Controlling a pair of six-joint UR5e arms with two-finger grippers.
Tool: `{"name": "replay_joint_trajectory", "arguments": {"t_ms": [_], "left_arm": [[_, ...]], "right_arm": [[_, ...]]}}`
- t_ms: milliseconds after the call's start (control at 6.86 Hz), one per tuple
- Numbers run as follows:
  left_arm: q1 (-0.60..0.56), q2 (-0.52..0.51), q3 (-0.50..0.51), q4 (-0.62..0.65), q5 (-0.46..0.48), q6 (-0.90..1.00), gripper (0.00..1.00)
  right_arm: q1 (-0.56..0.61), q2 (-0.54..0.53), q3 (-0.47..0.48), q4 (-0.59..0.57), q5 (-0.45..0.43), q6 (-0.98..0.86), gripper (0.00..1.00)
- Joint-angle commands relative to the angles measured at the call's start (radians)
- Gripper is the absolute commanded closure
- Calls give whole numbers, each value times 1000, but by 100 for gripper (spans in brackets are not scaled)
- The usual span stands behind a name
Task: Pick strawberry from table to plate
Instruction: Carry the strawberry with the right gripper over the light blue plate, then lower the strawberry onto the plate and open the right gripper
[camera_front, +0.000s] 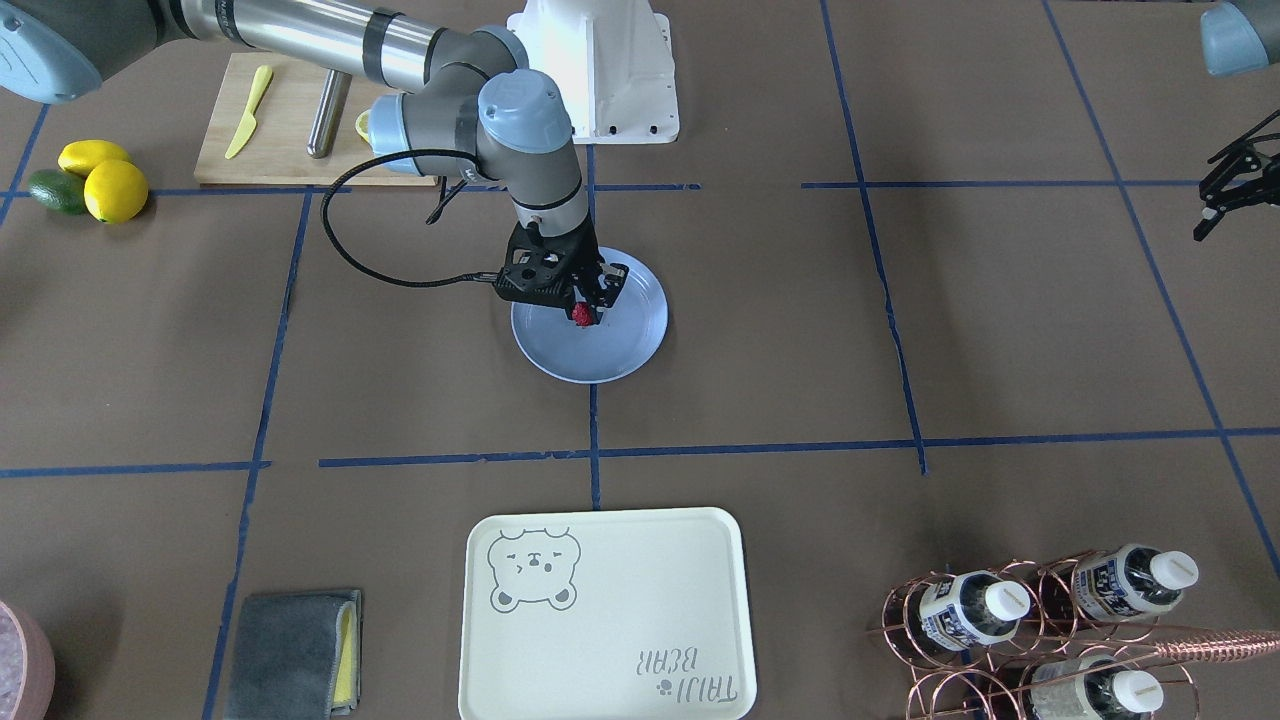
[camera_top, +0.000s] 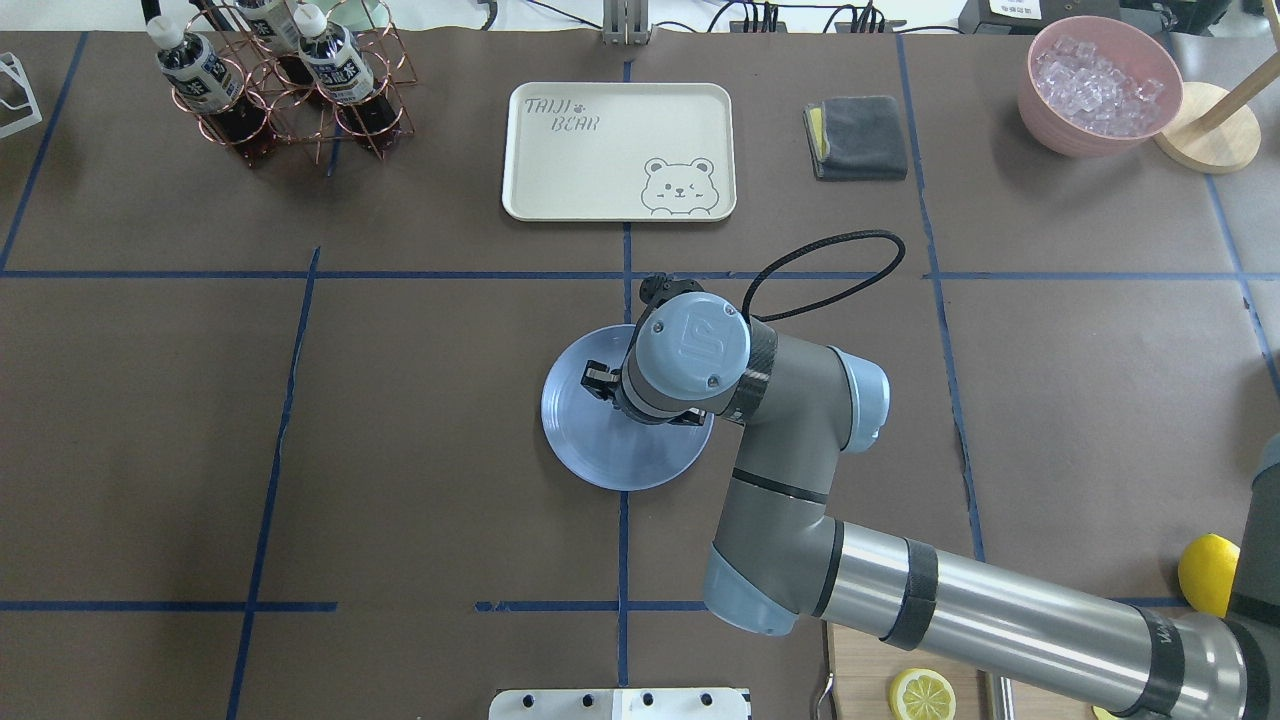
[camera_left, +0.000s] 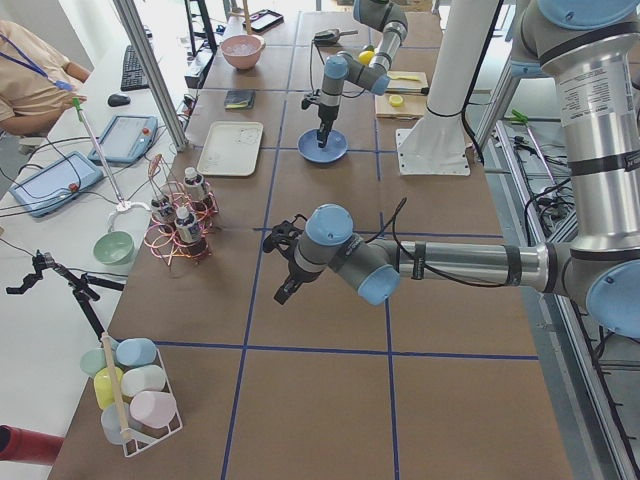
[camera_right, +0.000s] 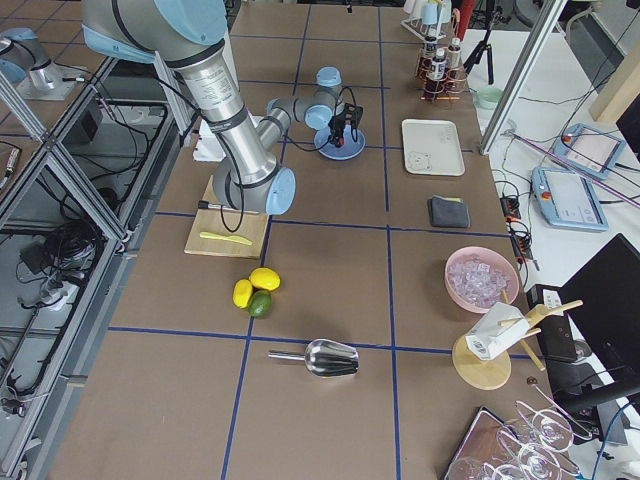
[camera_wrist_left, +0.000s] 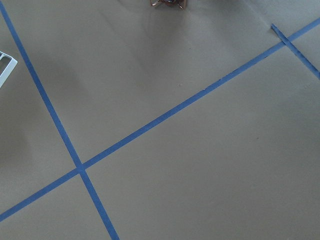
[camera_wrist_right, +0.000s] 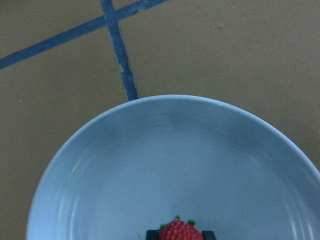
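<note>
The strawberry (camera_front: 581, 316) is small and red, and my right gripper (camera_front: 584, 310) is shut on it just above the light blue plate (camera_front: 610, 358). In the right wrist view the strawberry (camera_wrist_right: 179, 232) sits between the fingertips at the bottom edge, over the plate (camera_wrist_right: 150, 160). From overhead the wrist hides the berry, and the plate (camera_top: 580, 440) shows beneath it. My left gripper (camera_front: 1215, 205) hangs open over bare table at the far side, also seen as the near arm's gripper (camera_left: 281, 270). The table (camera_front: 800, 330) is brown paper with blue tape lines.
A cream bear tray (camera_front: 600, 620) lies beyond the plate. A copper bottle rack (camera_front: 1040, 620), a grey cloth (camera_front: 295, 650), two lemons with an avocado (camera_front: 100, 180), a cutting board (camera_front: 290, 130) and a pink ice bowl (camera_top: 1100, 85) stand around the edges.
</note>
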Motion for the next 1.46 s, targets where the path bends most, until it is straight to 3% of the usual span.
{"name": "replay_joint_trajectory", "arguments": {"t_ms": [0, 292, 438, 729, 875, 1167, 1312], "left_arm": [[0, 0, 2, 0, 1, 0, 0], [0, 0, 5, 0, 1, 0, 0], [0, 0, 5, -2, 1, 0, 0], [-2, 2, 3, -2, 1, 1, 0], [-2, 3, 3, -2, 1, 0, 0], [-5, 3, 3, -2, 0, 2, 0], [-5, 3, 3, -2, 0, 2, 0]], "right_arm": [[0, -1, -2, 0, -1, 0, 100], [0, 8, -2, -34, -1, 0, 82], [0, 8, -2, -34, -1, 6, 49], [-6, 11, 0, -32, -4, 49, 38], [-6, 14, 1, -32, -9, 51, 0], [12, 3, 68, -35, 6, 43, 0], [38, -55, 167, -72, 46, 37, 0]]}}
